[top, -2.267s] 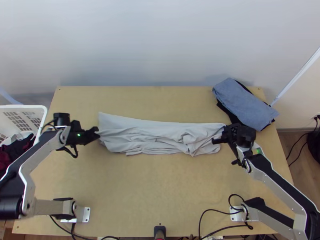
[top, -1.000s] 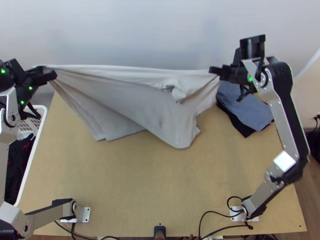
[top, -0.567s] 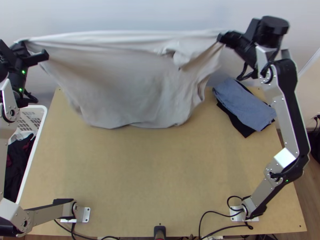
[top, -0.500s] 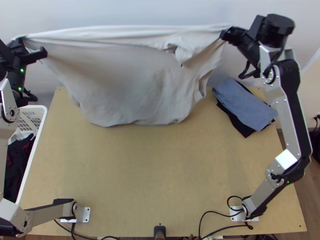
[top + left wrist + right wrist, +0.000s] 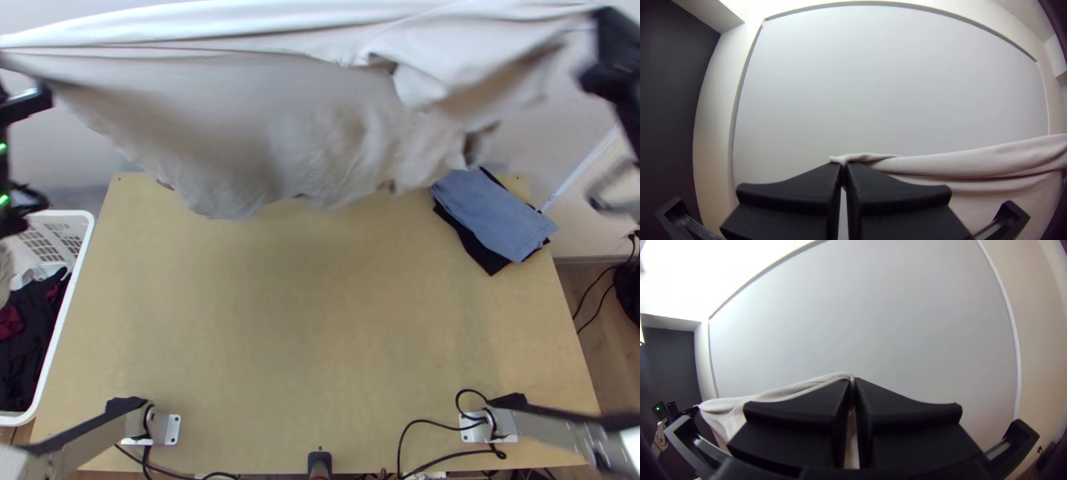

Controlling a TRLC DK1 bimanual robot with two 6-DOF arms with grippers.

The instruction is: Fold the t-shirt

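So the t-shirt [image 5: 240, 120] is being held up in the air by both arms, stretched out wide beyond the far side of the table [image 5: 320, 320]. Its long axis is laid pretty much left to right in the top view, with the upper edge tilted a touch, right end further up the picture. The rest is draped below that edge in loose folds, with its ragged lower edge pointed toward the table's near side; which way the collar is turned can't be told. One end is pinched by the left gripper [image 5: 26, 104], fingers [image 5: 791, 191] pressed together on the cloth in its wrist view. The other end is clamped the same way by the right gripper [image 5: 614, 52], with a bit of fabric caught right at the tips. A blue cloth [image 5: 488, 212] is stacked on a black one [image 5: 472, 244] at the table's far right corner, and dark clothes [image 5: 28, 344] are piled in the white basket [image 5: 65, 316] on the left.
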